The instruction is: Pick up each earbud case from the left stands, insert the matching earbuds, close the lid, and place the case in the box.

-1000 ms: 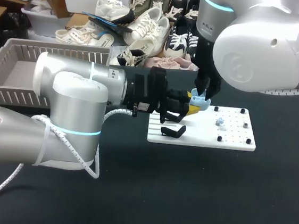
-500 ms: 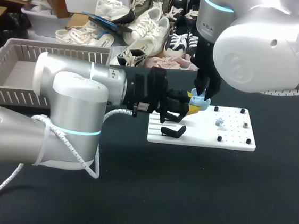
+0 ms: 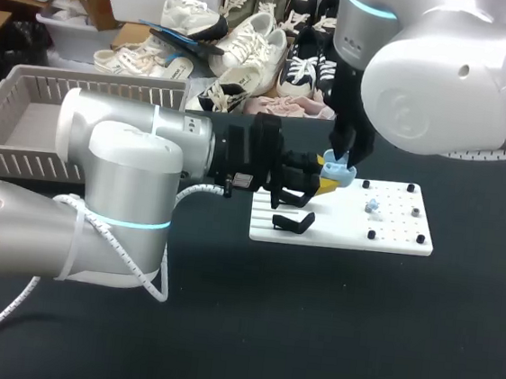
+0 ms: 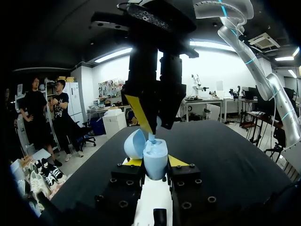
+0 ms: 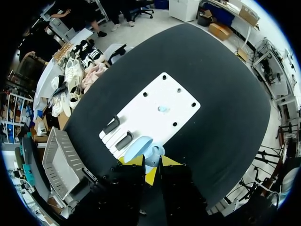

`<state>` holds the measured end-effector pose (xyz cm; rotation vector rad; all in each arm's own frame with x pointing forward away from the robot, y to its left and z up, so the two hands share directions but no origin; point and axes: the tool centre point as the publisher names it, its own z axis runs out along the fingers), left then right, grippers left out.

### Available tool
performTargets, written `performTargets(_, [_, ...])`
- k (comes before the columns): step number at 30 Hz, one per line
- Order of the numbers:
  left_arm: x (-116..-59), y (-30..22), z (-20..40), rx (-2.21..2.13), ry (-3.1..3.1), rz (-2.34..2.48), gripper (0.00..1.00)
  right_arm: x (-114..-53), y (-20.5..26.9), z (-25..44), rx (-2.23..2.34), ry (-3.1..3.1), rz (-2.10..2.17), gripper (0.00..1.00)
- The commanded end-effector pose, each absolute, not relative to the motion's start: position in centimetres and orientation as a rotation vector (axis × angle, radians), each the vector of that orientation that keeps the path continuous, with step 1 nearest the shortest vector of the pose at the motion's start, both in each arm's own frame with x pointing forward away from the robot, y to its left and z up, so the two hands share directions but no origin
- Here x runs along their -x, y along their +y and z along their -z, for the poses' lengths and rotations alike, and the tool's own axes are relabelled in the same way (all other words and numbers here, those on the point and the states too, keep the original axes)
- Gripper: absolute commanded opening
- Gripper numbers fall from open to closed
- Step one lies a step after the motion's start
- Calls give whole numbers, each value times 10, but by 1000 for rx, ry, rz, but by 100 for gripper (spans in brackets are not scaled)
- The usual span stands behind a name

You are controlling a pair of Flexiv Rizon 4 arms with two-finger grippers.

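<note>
Left gripper point(image 4: 155, 164) clamps the case point(image 4: 155, 153) from both sides, lid open and facing up, above the board point(image 3: 393, 236), so it serves as a steady socket. Right gripper point(image 4: 153, 126) hangs directly over it, pinching an earbud point(image 4: 151, 137) at the case mouth, probably for insertion.

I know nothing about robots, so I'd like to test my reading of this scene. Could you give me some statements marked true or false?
1. The left gripper is shut on a light blue earbud case. True.
2. The case's lid is closed. False: it stands open.
3. The right gripper hangs just above the case. True.
4. The black stands each hold a case. False: both are empty.
5. One earbud lies on the white board. True.
</note>
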<state>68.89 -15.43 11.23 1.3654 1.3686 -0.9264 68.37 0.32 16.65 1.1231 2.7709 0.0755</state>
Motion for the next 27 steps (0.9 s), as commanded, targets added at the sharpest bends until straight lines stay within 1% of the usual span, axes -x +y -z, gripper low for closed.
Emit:
performTargets(1, [-688,-154,-112,-1363,1368,925,0,-684,2,-166,-1128,2771,-77,0])
performTargets(27, [-688,-154,-112,-1363,1368,925,0,-679,0,-163,-1133,2784,-115,0])
